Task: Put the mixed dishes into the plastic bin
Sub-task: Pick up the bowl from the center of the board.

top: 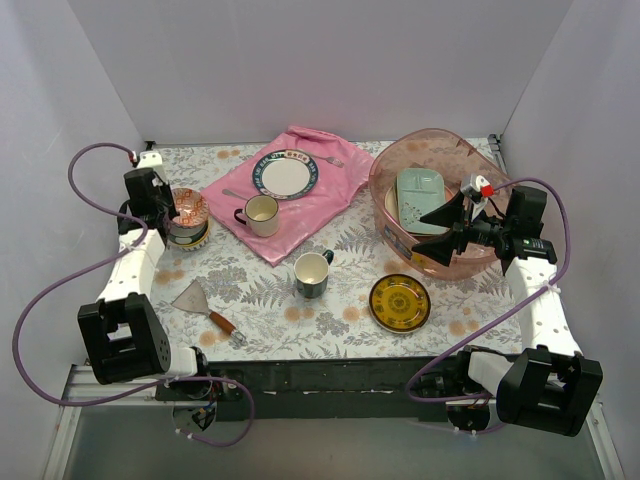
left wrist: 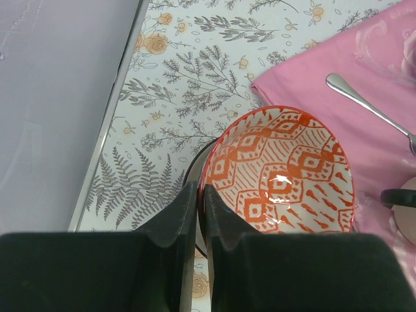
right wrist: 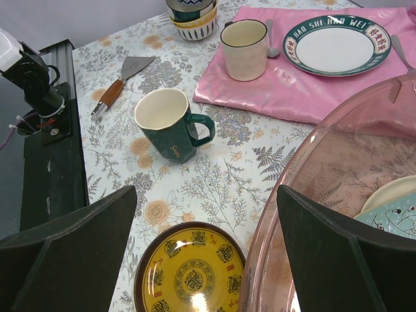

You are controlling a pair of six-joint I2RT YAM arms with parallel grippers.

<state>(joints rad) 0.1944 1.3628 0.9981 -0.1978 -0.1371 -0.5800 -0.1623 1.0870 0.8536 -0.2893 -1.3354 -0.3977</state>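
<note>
- The left gripper [left wrist: 198, 192] is seen closed down on the left rim of the orange-patterned bowl [left wrist: 286, 172], one finger inside the rim and one outside.
- That bowl is held just above a stack of other bowls [top: 188, 232], and the stack is set on the table just off the left edge of the pink cloth [top: 300, 205].
- The right gripper [top: 418, 233] is held with its fingers spread wide and nothing between them. It is poised over the near part of the plastic bin [top: 385, 170].
- The bin is placed just beside the right edge of the pink cloth. A pale green rectangular tray [top: 420, 195] is seen inside it, laid on a cream plate [top: 392, 208].
- A white plate with a dark green lettered rim [top: 285, 175] is laid on the far part of the cloth.
- A cream mug [top: 262, 214] is stood upright on the cloth, nearer the arms than that plate, with a spoon [left wrist: 370, 110] laid beside it.
- A dark green mug with a white inside [top: 313, 273] is stood upright on the floral tabletop [top: 350, 250], just off the near corner of the cloth.
- A yellow dark-rimmed plate [top: 400, 302] is laid flat on the table, well apart from the cloth, towards the near right.
- A metal spatula with a wooden handle [top: 205, 305] is laid on the table, apart from the cloth, towards the near left.
</note>
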